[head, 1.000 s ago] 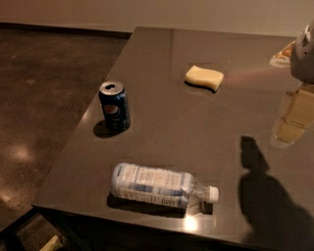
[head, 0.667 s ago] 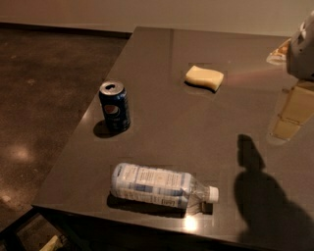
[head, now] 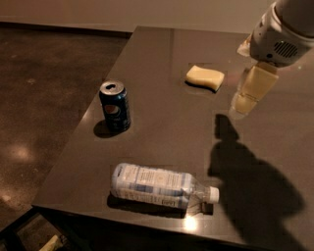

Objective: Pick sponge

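Dark table (head: 157, 59), sponge (head: 204, 77), end effector (head: 244, 102) hovering near it, upright can (head: 115, 105), bottle (head: 154, 186) lying

A bare indoor workroom, lab or office unclear: dark glossy table (head: 167, 132), polished concrete floor (head: 44, 73), plain wall (head: 147, 10). The gripper (head: 241, 104) hangs over the table's right side.

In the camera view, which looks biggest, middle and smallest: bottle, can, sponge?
1. Water bottle, nearest the camera.
2. Soda can.
3. Sponge, though it's farther away, so unsure.
The claw hangs just right of the sponge.
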